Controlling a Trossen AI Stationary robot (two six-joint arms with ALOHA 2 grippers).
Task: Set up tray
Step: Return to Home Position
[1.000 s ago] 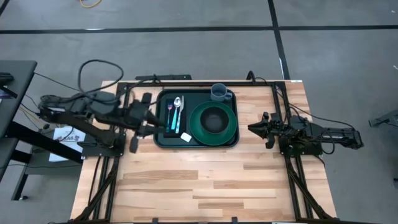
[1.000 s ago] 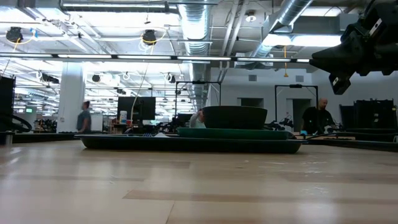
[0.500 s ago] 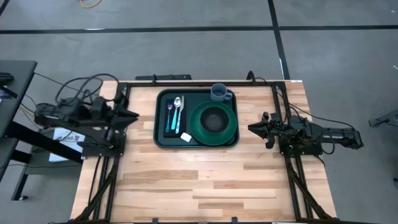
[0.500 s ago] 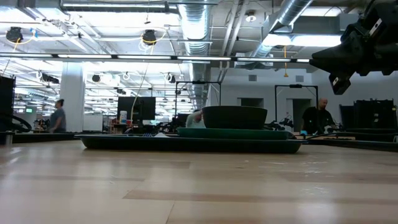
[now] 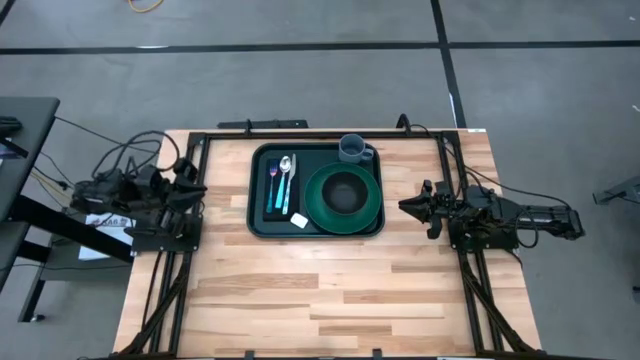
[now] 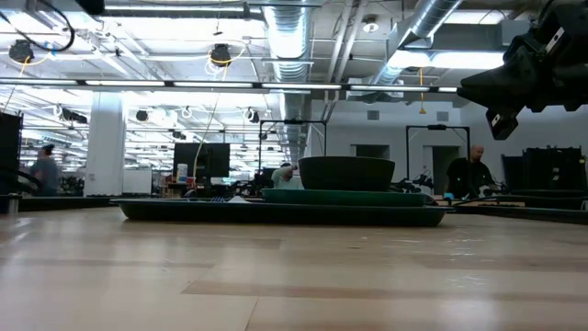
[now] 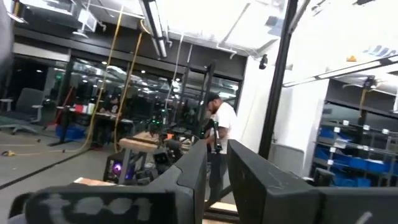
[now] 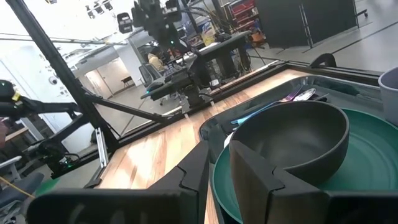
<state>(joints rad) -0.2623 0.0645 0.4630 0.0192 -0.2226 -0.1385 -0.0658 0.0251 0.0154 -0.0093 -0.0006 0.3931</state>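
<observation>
The dark green tray [image 5: 262, 226] lies flat at the middle of the table's far half; the low view shows it as a flat band [image 6: 184, 211]. On it rest a round green plate [image 5: 371, 208] with a dark bowl [image 5: 343, 190] on it, a grey-blue cup [image 5: 353, 149] at the far right corner, and a spoon and blue utensil [image 5: 283, 178] on a narrow black rectangle. My left gripper [image 5: 200, 187] is slightly open by the table's left edge, away from the tray. My right gripper [image 5: 403, 206] is slightly open, just right of the tray and pointing at the bowl [image 8: 292, 137].
A small white piece [image 5: 299, 219] lies in the tray's near left part. Black frame rails [image 5: 445, 170] run along the table's far, left and right sides. The near half of the wooden table [image 5: 320, 300] is bare board. People stand in the room beyond the table.
My left arm has drawn back from over the tray's left edge toward the table's left edge and folded up there. The tray and the things on it have stayed where they were. A person in the room behind has walked leftward.
</observation>
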